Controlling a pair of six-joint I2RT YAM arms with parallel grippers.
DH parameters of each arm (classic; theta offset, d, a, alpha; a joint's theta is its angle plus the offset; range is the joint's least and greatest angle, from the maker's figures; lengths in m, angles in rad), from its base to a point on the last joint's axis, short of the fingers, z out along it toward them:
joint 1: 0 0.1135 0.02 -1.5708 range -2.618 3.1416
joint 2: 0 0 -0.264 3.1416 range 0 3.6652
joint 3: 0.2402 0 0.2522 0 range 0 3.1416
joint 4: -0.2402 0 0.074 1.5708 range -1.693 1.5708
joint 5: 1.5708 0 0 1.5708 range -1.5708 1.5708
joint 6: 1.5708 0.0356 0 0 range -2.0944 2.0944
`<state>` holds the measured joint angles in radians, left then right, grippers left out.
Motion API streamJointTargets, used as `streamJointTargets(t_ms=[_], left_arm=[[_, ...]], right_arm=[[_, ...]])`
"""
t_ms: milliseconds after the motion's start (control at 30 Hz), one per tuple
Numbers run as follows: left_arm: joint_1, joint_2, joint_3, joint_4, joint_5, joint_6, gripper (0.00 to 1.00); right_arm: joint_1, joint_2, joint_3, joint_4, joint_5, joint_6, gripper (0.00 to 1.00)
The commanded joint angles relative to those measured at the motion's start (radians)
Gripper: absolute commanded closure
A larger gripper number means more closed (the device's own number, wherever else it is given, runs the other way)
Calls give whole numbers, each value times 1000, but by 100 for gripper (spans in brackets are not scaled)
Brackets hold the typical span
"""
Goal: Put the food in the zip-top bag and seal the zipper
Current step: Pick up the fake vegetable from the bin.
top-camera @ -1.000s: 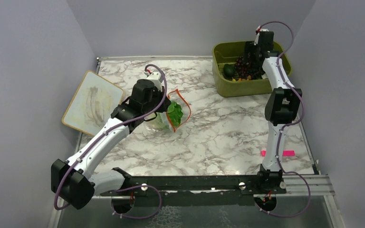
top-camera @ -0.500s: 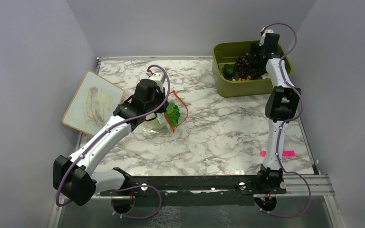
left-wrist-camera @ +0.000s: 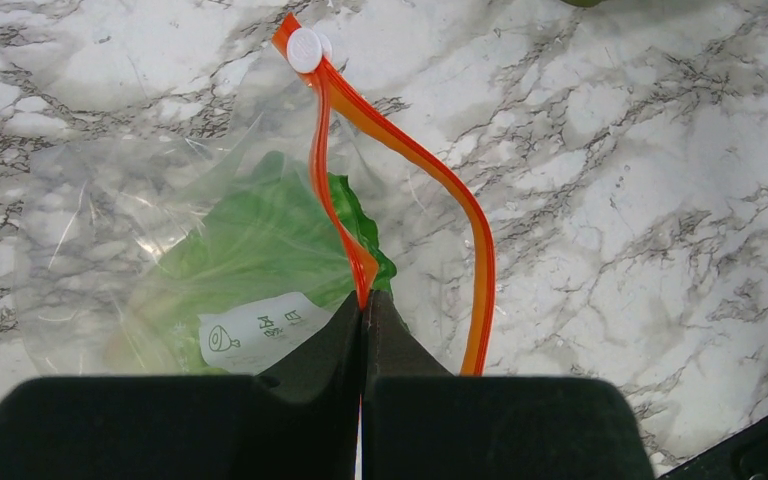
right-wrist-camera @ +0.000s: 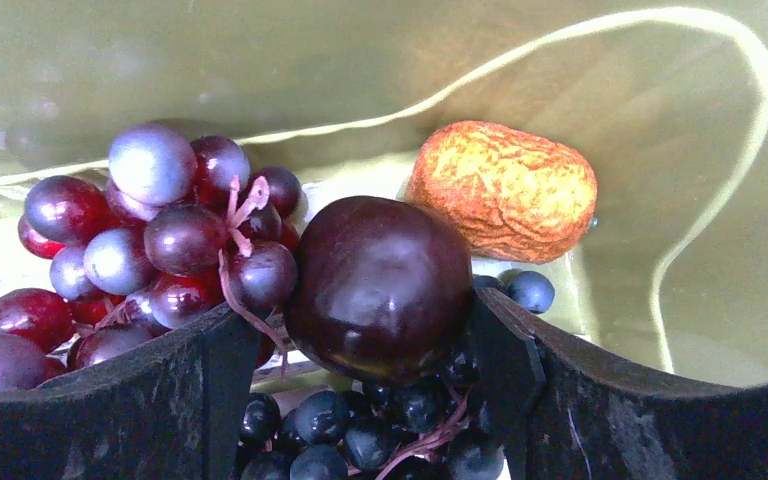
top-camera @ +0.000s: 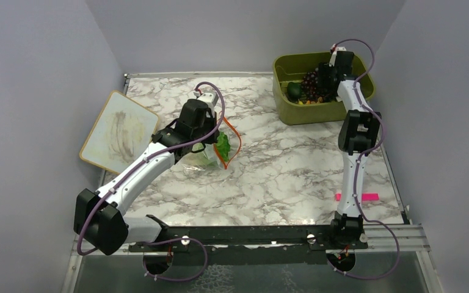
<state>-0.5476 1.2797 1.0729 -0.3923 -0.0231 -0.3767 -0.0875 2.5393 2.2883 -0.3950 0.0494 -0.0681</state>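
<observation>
The clear zip-top bag (left-wrist-camera: 90,200) lies on the marble table with the green lettuce (left-wrist-camera: 260,235) inside. Its orange-red zipper (left-wrist-camera: 410,150) gapes in a loop, with a white slider (left-wrist-camera: 305,48) at the far end. My left gripper (left-wrist-camera: 364,300) is shut on the near strip of the zipper. In the olive bin (top-camera: 317,113), my right gripper (right-wrist-camera: 365,305) stands open, its fingers flanking a dark maroon round fruit (right-wrist-camera: 380,280). Purple grapes (right-wrist-camera: 150,240) lie left of the fruit, small dark grapes (right-wrist-camera: 360,420) below it and an orange piece (right-wrist-camera: 505,190) behind it.
A dark green piece (top-camera: 294,91) sits at the bin's left end. A whiteboard (top-camera: 119,131) lies at the table's left edge. A pink clip (top-camera: 356,196) rests near the right arm's base. Grey walls close in on three sides.
My left gripper has barely moved, still holding the bag's mouth. My right gripper has moved about inside the bin and now sits lower over the grapes.
</observation>
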Motion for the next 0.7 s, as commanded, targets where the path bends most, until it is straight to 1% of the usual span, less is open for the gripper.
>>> streamJointTargets(t_ms=[0,67,233,400,500,667], left_arm=[[-4,0,38,3,-1,-14,100],[-5,-5,36,1,-1,-14,100],[-5,-13,37,-7,2,-22,100],[-5,-17,38,-4,3,-31,100],[-5,-22,34,-2,-10,-41,100],[-5,-27,35,7,12,-76,100]], right_arm=[[-6,50,16,44,40,-8,24],[-7,51,4,77,29,-32,26],[-8,20,-20,142,12,-59,47],[-8,-90,-145,239,10,-67,62],[-7,-145,-182,221,0,-59,67],[-7,-258,-274,199,-57,-11,68]])
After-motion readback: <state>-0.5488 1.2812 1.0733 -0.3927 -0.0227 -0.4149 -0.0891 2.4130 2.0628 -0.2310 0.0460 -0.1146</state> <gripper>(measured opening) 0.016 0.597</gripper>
